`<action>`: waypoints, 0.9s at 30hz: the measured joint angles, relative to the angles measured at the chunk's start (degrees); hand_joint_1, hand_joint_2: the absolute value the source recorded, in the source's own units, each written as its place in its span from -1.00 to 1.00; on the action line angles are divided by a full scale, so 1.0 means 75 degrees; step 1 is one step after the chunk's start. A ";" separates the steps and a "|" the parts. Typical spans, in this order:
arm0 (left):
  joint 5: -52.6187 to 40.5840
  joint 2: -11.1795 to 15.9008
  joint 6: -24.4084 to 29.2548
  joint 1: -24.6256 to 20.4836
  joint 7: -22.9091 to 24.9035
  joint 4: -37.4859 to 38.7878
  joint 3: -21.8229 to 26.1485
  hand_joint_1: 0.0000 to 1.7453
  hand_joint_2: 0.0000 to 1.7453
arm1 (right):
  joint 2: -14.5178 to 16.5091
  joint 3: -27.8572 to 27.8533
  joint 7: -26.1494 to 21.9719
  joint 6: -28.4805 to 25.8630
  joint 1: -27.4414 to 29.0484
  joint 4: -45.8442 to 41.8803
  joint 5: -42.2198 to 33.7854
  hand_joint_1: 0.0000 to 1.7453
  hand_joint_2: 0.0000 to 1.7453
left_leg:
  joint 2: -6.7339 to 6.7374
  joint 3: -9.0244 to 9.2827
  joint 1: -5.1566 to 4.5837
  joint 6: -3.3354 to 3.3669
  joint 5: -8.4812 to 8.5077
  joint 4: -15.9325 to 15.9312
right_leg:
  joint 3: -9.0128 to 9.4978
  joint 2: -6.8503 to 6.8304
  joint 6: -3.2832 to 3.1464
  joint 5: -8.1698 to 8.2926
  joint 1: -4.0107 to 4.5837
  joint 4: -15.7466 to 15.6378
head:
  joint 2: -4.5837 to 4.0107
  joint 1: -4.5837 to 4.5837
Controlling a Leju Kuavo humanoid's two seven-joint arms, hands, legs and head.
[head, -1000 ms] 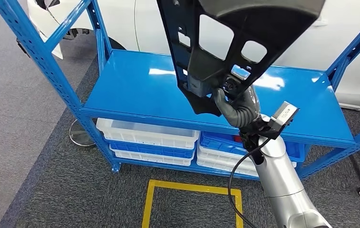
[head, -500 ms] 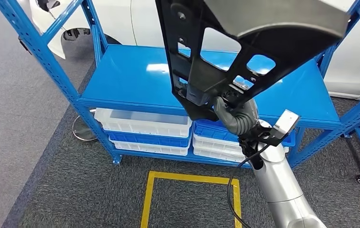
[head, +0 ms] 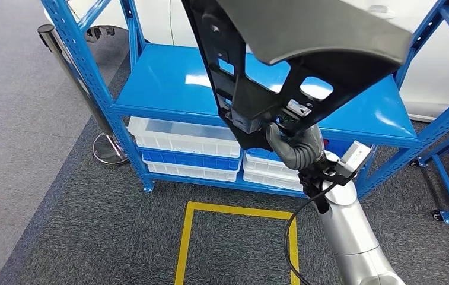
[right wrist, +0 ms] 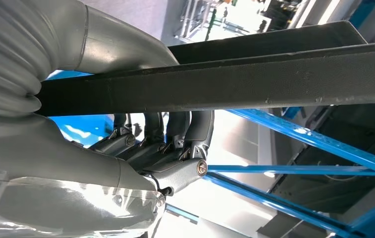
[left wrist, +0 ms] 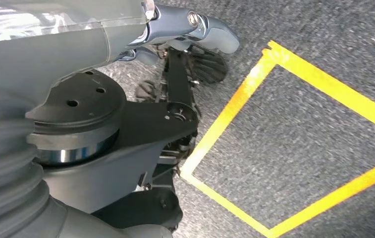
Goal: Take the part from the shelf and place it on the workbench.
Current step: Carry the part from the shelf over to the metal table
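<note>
Silver right arm (head: 352,237), looping black cable (head: 296,225), grey ribbed cover, dark fingers (right wrist: 175,126)

Three cameras on the go — one high, two at the wrists.
Head view peers forward and down over the blue shelf (head: 257,98) and yellow floor square (head: 236,249); left wrist hangs near that square (left wrist: 294,144); right wrist sits tight behind the part (right wrist: 235,79) — shelf beyond.

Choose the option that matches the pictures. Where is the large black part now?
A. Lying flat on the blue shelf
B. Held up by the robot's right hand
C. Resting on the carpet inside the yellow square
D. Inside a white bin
B: the right hand grips the black part at its lower end, raised above the blue shelf.
</note>
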 joint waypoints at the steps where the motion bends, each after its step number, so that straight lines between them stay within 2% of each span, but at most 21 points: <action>1: -0.0001 -0.0001 0.0000 -0.0001 -0.0002 0.0000 -0.0001 -1.00 1.00 | 0.0000 0.0000 0.0004 -0.0023 -0.0003 -0.0001 0.0046 1.00 1.00 | -0.0002 -0.0065 0.0000 -0.0018 0.0042 0.0023 | 0.0369 0.0000 -0.0025 0.0190 0.0002 -0.0472 | 0.0000 0.0000; 3: 0.0000 -0.0005 -0.0003 -0.0005 -0.0001 0.0000 -0.0001 -1.00 1.00 | 0.0001 0.0001 0.0011 -0.0057 -0.0015 -0.0017 0.0132 1.00 1.00 | -0.0006 -0.0156 -0.0016 -0.0075 0.0110 0.0064 | 0.1150 0.0001 -0.0114 0.0288 0.0034 -0.1605 | 0.0000 -0.0006; 4: 0.0001 -0.0007 -0.0007 -0.0009 -0.0001 0.0000 -0.0001 -1.00 1.00 | 0.0001 0.0002 0.0013 -0.0070 -0.0024 -0.0029 0.0169 1.00 1.00 | -0.0007 -0.0177 -0.0023 -0.0113 0.0142 0.0075 | 0.1363 0.0002 -0.0164 0.0250 0.0055 -0.1960 | 0.0000 -0.0003; 5: 0.0001 -0.0009 -0.0014 -0.0012 0.0000 0.0000 -0.0001 -1.00 1.00 | 0.0001 0.0003 0.0015 -0.0087 -0.0030 -0.0040 0.0200 1.00 1.00 | -0.0007 -0.0191 -0.0027 -0.0156 0.0176 0.0076 | 0.1439 0.0004 -0.0212 0.0199 0.0079 -0.2117 | 0.0000 0.0004; 7: 0.0002 -0.0009 -0.0037 -0.0017 -0.0003 0.0000 -0.0001 -1.00 1.00 | 0.0002 0.0004 0.0016 -0.0136 -0.0040 -0.0049 0.0250 1.00 1.00 | -0.0011 -0.0210 -0.0026 -0.0243 0.0224 0.0076 | 0.1402 -0.0005 -0.0318 0.0266 0.0068 -0.2175 | 0.0000 0.0024; 8: 0.0002 -0.0007 -0.0053 -0.0018 -0.0013 0.0000 -0.0001 -1.00 1.00 | 0.0003 0.0005 0.0018 -0.0160 -0.0045 -0.0049 0.0271 1.00 1.00 | -0.0014 -0.0255 -0.0026 -0.0282 0.0156 0.0149 | 0.1384 -0.0015 -0.0377 0.0314 0.0049 -0.2200 | -0.0001 0.0023; 9: 0.0002 -0.0006 -0.0072 -0.0017 -0.0034 0.0000 -0.0001 -1.00 1.00 | 0.0003 0.0006 0.0019 -0.0181 -0.0049 -0.0050 0.0288 1.00 1.00 | -0.0017 -0.0345 -0.0024 -0.0316 -0.0011 0.0353 | 0.1361 -0.0028 -0.0433 0.0364 0.0028 -0.2234 | -0.0001 0.0009; 10: 0.0001 -0.0005 -0.0087 -0.0015 -0.0070 0.0000 -0.0001 -1.00 1.00 | 0.0004 0.0006 0.0023 -0.0198 -0.0053 -0.0050 0.0308 1.00 1.00 | -0.0020 -0.0497 -0.0011 -0.0346 -0.0280 0.0731 | 0.1329 -0.0041 -0.0473 0.0409 0.0017 -0.2253 | -0.0001 -0.0003; 12: -0.0007 -0.0005 -0.0106 -0.0012 -0.0177 0.0000 -0.0001 -1.00 1.00 | 0.0004 0.0011 0.0034 -0.0232 -0.0053 -0.0050 0.0354 1.00 1.00 | -0.0021 -0.0871 0.0010 -0.0407 -0.0857 0.1757 | 0.1239 -0.0048 -0.0511 0.0472 0.0034 -0.2246 | -0.0001 -0.0026; 13: -0.0012 -0.0004 -0.0106 -0.0011 -0.0237 0.0000 -0.0002 -1.00 1.00 | 0.0004 0.0016 0.0039 -0.0252 -0.0047 -0.0048 0.0374 1.00 1.00 | -0.0020 -0.0989 0.0019 -0.0429 -0.1004 0.2148 | 0.1194 -0.0048 -0.0510 0.0497 0.0041 -0.2230 | -0.0001 -0.0023; 14: -0.0017 -0.0004 -0.0106 -0.0012 -0.0293 0.0000 -0.0003 -1.00 1.00 | 0.0004 0.0021 0.0042 -0.0270 -0.0043 -0.0047 0.0389 1.00 1.00 | -0.0020 -0.0979 0.0024 -0.0440 -0.0995 0.2269 | 0.1153 -0.0047 -0.0504 0.0515 0.0045 -0.2208 | -0.0001 -0.0025; 15: -0.0019 -0.0002 -0.0105 -0.0014 -0.0339 0.0000 -0.0004 -1.00 1.00 | 0.0003 0.0025 0.0042 -0.0285 -0.0038 -0.0047 0.0395 1.00 1.00 | -0.0019 -0.0827 0.0027 -0.0441 -0.0851 0.2094 | 0.1120 -0.0045 -0.0496 0.0526 0.0045 -0.2180 | 0.0000 -0.0026; 17: -0.0023 0.0002 -0.0105 -0.0024 -0.0405 0.0000 -0.0006 -1.00 1.00 | 0.0003 0.0027 0.0044 -0.0300 -0.0037 -0.0050 0.0403 1.00 1.00 | -0.0018 -0.0202 0.0027 -0.0399 -0.0434 0.1062 | 0.1081 -0.0045 -0.0470 0.0523 0.0046 -0.2120 | -0.0001 -0.0025; 18: -0.0024 0.0004 -0.0105 -0.0031 -0.0424 0.0000 -0.0007 -1.00 1.00 | 0.0003 0.0028 0.0043 -0.0302 -0.0040 -0.0054 0.0405 1.00 1.00 | -0.0020 0.0074 0.0013 -0.0366 -0.0312 0.0580 | 0.1058 -0.0043 -0.0442 0.0527 0.0055 -0.2098 | -0.0001 -0.0023; 19: -0.0027 0.0007 -0.0105 -0.0036 -0.0438 0.0000 -0.0008 -1.00 1.00 | 0.0003 0.0030 0.0042 -0.0302 -0.0040 -0.0058 0.0406 1.00 1.00 | -0.0022 0.0247 -0.0001 -0.0331 -0.0263 0.0251 | 0.1038 -0.0042 -0.0406 0.0538 0.0064 -0.2083 | -0.0001 -0.0023; 21: -0.0043 0.0009 -0.0105 -0.0040 -0.0453 0.0000 -0.0009 -1.00 1.00 | 0.0003 0.0035 0.0037 -0.0303 -0.0040 -0.0064 0.0409 1.00 1.00 | -0.0025 0.0294 -0.0032 -0.0264 -0.0274 0.0090 | 0.0995 -0.0038 -0.0322 0.0583 0.0078 -0.2079 | -0.0001 -0.0020; 23: -0.0060 0.0010 -0.0105 -0.0041 -0.0460 0.0000 -0.0009 -1.00 1.00 | 0.0003 0.0041 0.0031 -0.0303 -0.0039 -0.0073 0.0418 1.00 1.00 | -0.0009 0.0271 0.0003 -0.0163 -0.0223 0.0032 | 0.0951 -0.0028 -0.0238 0.0543 0.0074 -0.2026 | 0.0000 -0.0015; 25: -0.0066 0.0009 -0.0105 -0.0046 -0.0468 0.0000 -0.0009 -1.00 1.00 | 0.0003 0.0053 0.0022 -0.0299 -0.0043 -0.0083 0.0434 1.00 1.00 | 0.0027 0.0253 0.0037 -0.0065 -0.0160 -0.0021 | 0.0716 -0.0013 -0.0158 0.0207 0.0060 -0.1514 | 0.0000 -0.0008; 27: -0.0066 0.0009 -0.0105 -0.0043 -0.0484 0.0000 -0.0009 -1.00 1.00 | 0.0002 0.0074 0.0013 -0.0294 -0.0034 -0.0081 0.0461 1.00 1.00 | 0.0072 0.0207 0.0028 -0.0025 -0.0134 -0.0018 | 0.0236 -0.0008 -0.0093 -0.0293 0.0034 -0.0465 | 0.0000 -0.0003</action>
